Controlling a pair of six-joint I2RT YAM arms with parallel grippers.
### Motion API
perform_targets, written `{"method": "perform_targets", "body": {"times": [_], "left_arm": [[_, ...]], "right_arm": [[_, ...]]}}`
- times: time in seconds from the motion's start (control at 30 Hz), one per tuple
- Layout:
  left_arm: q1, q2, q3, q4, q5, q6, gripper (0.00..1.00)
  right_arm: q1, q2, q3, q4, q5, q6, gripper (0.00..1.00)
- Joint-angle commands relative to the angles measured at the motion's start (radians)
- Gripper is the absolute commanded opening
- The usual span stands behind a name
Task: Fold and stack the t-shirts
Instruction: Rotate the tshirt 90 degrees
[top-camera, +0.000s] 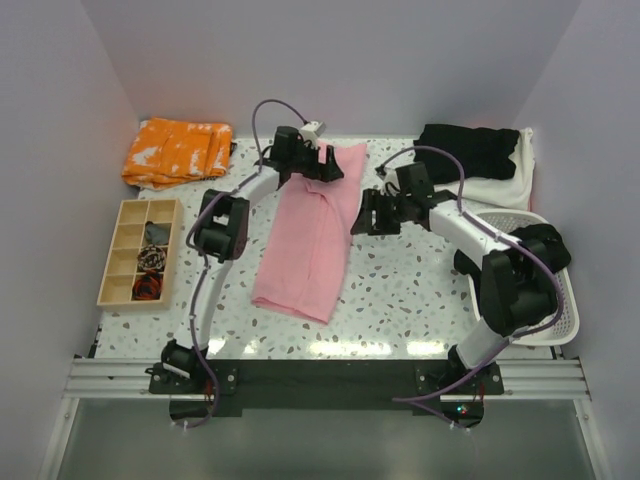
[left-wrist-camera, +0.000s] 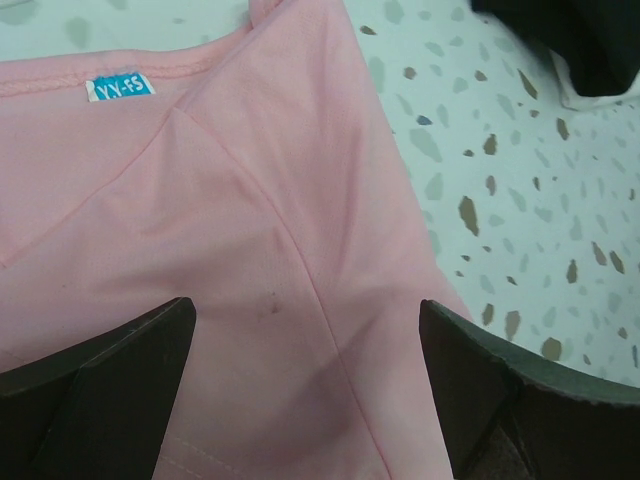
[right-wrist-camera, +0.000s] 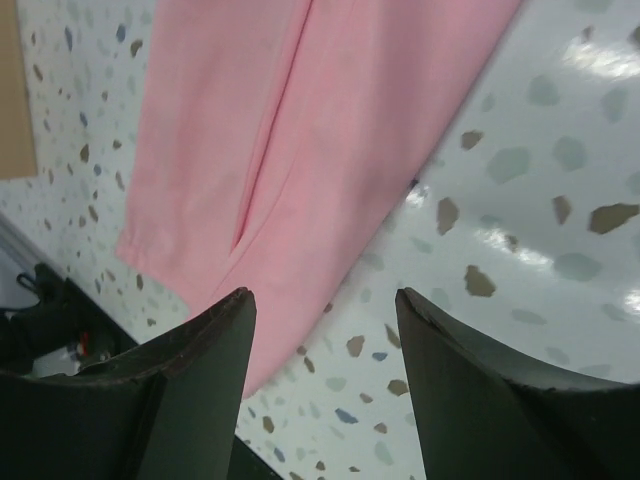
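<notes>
The pink t-shirt (top-camera: 305, 240) lay as a long strip on the table (top-camera: 400, 290), its collar end under the wide-open, empty left gripper (left-wrist-camera: 307, 330), its right edge beside the open, empty right gripper (right-wrist-camera: 322, 300).

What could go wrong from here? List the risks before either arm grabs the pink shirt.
1. The left gripper is open over the layered collar end of the pink shirt. It may pinch only the top layer, and the lengthwise fold would likely open when lifted.
2. The right gripper is open at the shirt's right edge, partly over bare table. It may catch little fabric, so the next fold could come out skewed.
</notes>
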Motion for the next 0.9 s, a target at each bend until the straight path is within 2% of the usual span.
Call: {"method": "perform_targets", "body": {"times": [0.0, 0.2, 0.43, 0.47, 0.57, 0.67, 0.7, 0.87], "left_arm": [[0.078, -0.034, -0.031, -0.076, -0.168, 0.047, 1.00], [0.079, -0.119, -0.150, -0.012, -0.248, 0.031, 1.00], [0.048, -0.233, -0.190, 0.019, -0.231, 0.047, 1.00], [0.037, -0.279, -0.201, 0.024, -0.233, 0.053, 1.00], [0.017, -0.384, -0.253, 0.025, -0.258, 0.057, 1.00], [0.005, -0.508, -0.365, 0.063, -0.323, 0.051, 1.00], [0.003, -0.540, -0.443, 0.064, -0.386, 0.038, 1.00], [0.003, -0.734, -0.730, 0.131, -0.434, 0.005, 1.00]], "right_arm": [[0.038, -0.035, -0.039, -0.005, -0.150, 0.023, 0.62], [0.139, -0.021, -0.004, -0.060, -0.176, -0.022, 0.63], [0.309, 0.020, 0.080, -0.155, 0.074, -0.104, 0.61], [0.326, 0.031, 0.097, -0.164, 0.156, -0.114, 0.60], [0.369, 0.073, 0.106, -0.173, 0.232, -0.114, 0.58], [0.388, 0.089, 0.103, -0.173, 0.245, -0.115, 0.58], [0.398, 0.099, 0.103, -0.179, 0.246, -0.115, 0.57], [0.447, 0.135, 0.129, -0.212, 0.261, -0.140, 0.57]]}}
